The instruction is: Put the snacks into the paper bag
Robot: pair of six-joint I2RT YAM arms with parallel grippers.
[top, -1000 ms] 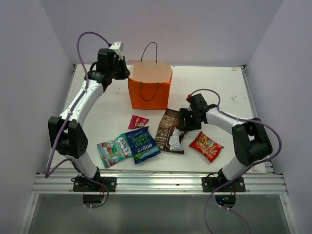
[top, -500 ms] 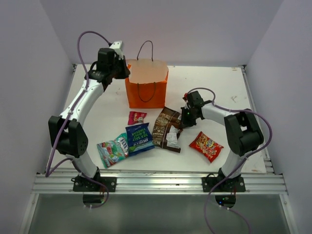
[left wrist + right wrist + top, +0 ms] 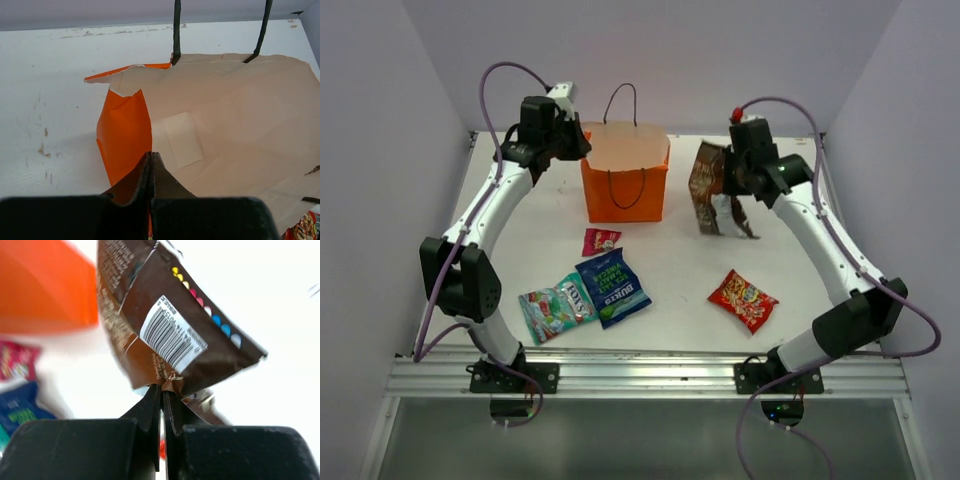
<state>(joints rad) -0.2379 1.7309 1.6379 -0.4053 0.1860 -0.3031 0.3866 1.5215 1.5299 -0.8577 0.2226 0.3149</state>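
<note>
**Large dark brown foil packet (image 3: 165, 325) clamped in the right gripper (image 3: 161, 388), raised to the right of the boxy orange paper bag (image 3: 625, 190).**

The right gripper's fingers are pressed together on a crimped edge of the packet. The packet is held clear of the white table (image 3: 800, 220), barcode side toward the wrist camera, near the bag but apart from it. The left gripper (image 3: 150, 156) is closed at the bag's upper left edge. It appears to be pinched on the orange wall, though the paper between the fingers is largely hidden. The bag is stood upright with its mouth open. Four packets are laid flat on the table in front of it. The small pink-red packet (image 3: 601, 241) is nearest the bag. The blue foil packet (image 3: 612, 290) is overlapped with the teal-green and red packet (image 3: 552, 308), and the red-orange packet (image 3: 743, 300) is well apart on the right.
</note>
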